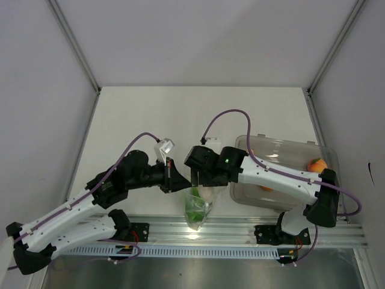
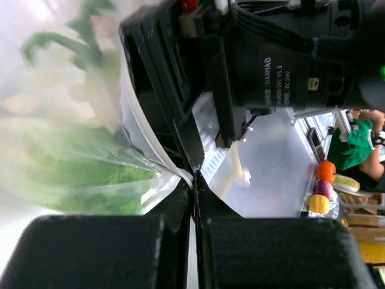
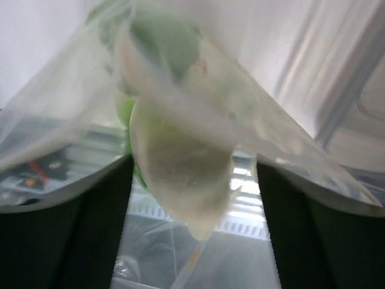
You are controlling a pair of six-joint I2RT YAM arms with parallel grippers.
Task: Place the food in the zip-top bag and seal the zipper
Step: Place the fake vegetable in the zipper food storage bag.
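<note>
The zip-top bag (image 1: 198, 208) hangs between my two grippers near the table's front edge, above the rail. The green lettuce (image 1: 194, 209) is inside it. My left gripper (image 1: 183, 179) is shut on the bag's mouth edge; in the left wrist view (image 2: 194, 188) the zipper strip (image 2: 150, 147) runs into its closed jaws, with the lettuce (image 2: 78, 174) behind the plastic. My right gripper (image 1: 197, 177) faces it, fingers apart, with the bag (image 3: 283, 150) draped between them. The pale egg-like piece (image 3: 180, 174) and the lettuce (image 3: 162, 36) show through the plastic. An orange (image 1: 317, 165) lies in the tray.
A rigid clear tray (image 1: 283, 146) stands at the right, under the right arm, with a reddish fruit (image 1: 264, 188) partly hidden in it. A metal rail (image 1: 240, 232) runs along the front edge. White walls enclose the table on the left, the back and the right.
</note>
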